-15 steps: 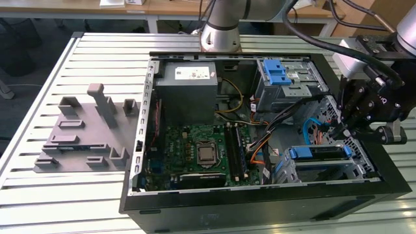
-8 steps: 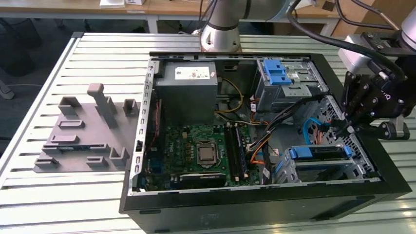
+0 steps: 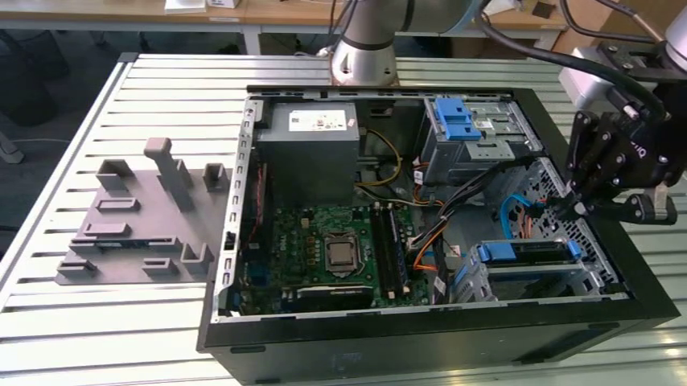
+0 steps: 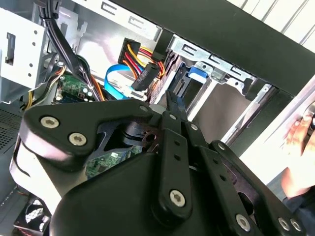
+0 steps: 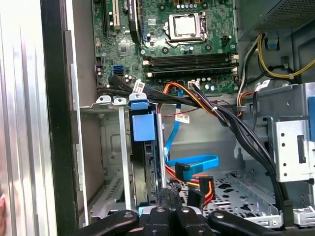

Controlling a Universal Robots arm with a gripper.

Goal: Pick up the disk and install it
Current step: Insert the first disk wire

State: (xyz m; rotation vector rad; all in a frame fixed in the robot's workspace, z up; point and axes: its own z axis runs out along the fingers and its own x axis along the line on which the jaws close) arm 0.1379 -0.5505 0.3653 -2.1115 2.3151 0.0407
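Exterior view: an open computer case [image 3: 429, 342] lies on its side on a slatted metal table [image 3: 108, 322], with a grey fixture plate [image 3: 129, 233] beside it on the exterior view's left. Inside the case are the power-supply box [image 3: 306, 153], the motherboard [image 3: 311, 265] and a metal cage with a blue latch [image 3: 462, 121]. The disk [image 3: 526, 252] sits in the drive bay [image 3: 536, 283] at the corner of the case on the exterior view's right, its blue rail facing up. The arm's hand [image 3: 574, 207] hangs over the case just above that bay, fingertips pointing down toward the disk. Second wrist view: the hand [image 4: 172, 101] has its two black fingers pressed together into a single point with nothing between them. The tip lies close beside the blue end of the disk [image 4: 197, 73], which stands edge-on in the silver bay frame [image 4: 231, 78]. Whether the tip touches the disk cannot be told. A blue flat cable [image 4: 115, 78] and a bundle of red and yellow wires [image 4: 140, 55] lie near the fingertips. A person's fingers [image 4: 300, 140] appear outside the case wall. First wrist view: the disk [image 5: 145, 167] is seated edge-on in the bay, its blue tab toward the motherboard [image 5: 123, 49], between the bay's upright metal rails [image 5: 123, 157]. The closed hand [image 5: 170, 194] is just beside the near end of the disk. The blue flat cable [image 5: 197, 161] loops on the perforated case floor [image 5: 236, 189] next to the bay, and black cable bundles [image 5: 231, 123] cross above it.
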